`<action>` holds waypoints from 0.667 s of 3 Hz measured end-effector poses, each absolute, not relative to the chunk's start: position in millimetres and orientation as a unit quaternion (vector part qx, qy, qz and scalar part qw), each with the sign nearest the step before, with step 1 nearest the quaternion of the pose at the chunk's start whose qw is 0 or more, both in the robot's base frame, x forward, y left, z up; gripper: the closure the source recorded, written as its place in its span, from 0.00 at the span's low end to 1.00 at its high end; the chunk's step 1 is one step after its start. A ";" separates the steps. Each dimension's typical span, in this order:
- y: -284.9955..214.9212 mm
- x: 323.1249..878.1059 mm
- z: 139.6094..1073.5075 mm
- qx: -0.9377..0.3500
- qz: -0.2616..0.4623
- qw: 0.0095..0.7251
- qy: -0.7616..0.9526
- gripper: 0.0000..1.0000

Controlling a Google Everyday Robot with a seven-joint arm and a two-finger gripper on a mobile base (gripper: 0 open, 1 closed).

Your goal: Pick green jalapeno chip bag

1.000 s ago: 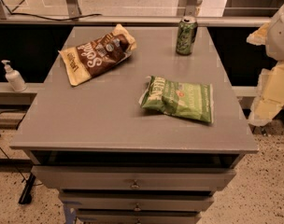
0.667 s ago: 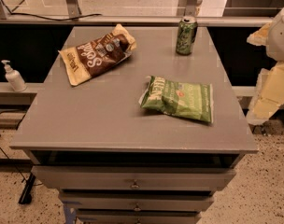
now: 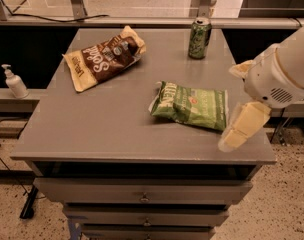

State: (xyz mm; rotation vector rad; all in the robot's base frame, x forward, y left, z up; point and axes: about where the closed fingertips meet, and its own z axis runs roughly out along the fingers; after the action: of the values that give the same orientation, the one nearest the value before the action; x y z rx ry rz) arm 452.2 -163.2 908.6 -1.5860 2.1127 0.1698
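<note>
Layout, left to right; clock directions are read from the centre of the table (image 3: 107, 124).

- Soap bottle (image 3: 12, 81): off the table, on a lower ledge at 9 o'clock.
- Brown bag (image 3: 104, 56): lying flat at 10–11 o'clock, well apart from the target.
- Green bag (image 3: 189, 105): lying flat on the right half, about 3–4 o'clock, touching nothing else. Its long axis runs close to 9–3, with the right end dropped slightly toward 4. The end with the large white lettering faces 9 o'clock; the small red mark sits mid-panel. The right edge lies near the table's right side.
- Can (image 3: 199, 38): upright at 1 o'clock, at the back edge, well apart from the green bag.
- Gripper (image 3: 242, 129): low over the front-right part of the table, just beside the green bag's right end at roughly 4 o'clock from it. It is not touching the bag. Its fingers are apart.

Handling estimate: the bag should be light, thin-walled and crinkly, puffed with air, with brittle contents. The film is probably slick, and a hard squeeze would crush the chips. The best hold is likely across the short axis near the right end or along the raised middle, pinching film rather than pressing down flat. A light bag may slide on the smooth top if nudged sideways.
</note>
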 end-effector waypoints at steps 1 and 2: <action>-127.5 466.0 874.9 -0.587 0.094 0.278 0.755 0.00; -102.9 483.4 850.9 -0.591 0.111 0.294 0.743 0.00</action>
State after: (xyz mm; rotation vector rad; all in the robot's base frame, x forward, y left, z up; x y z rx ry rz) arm 483.4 -102.9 850.9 -1.5744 1.9778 0.2946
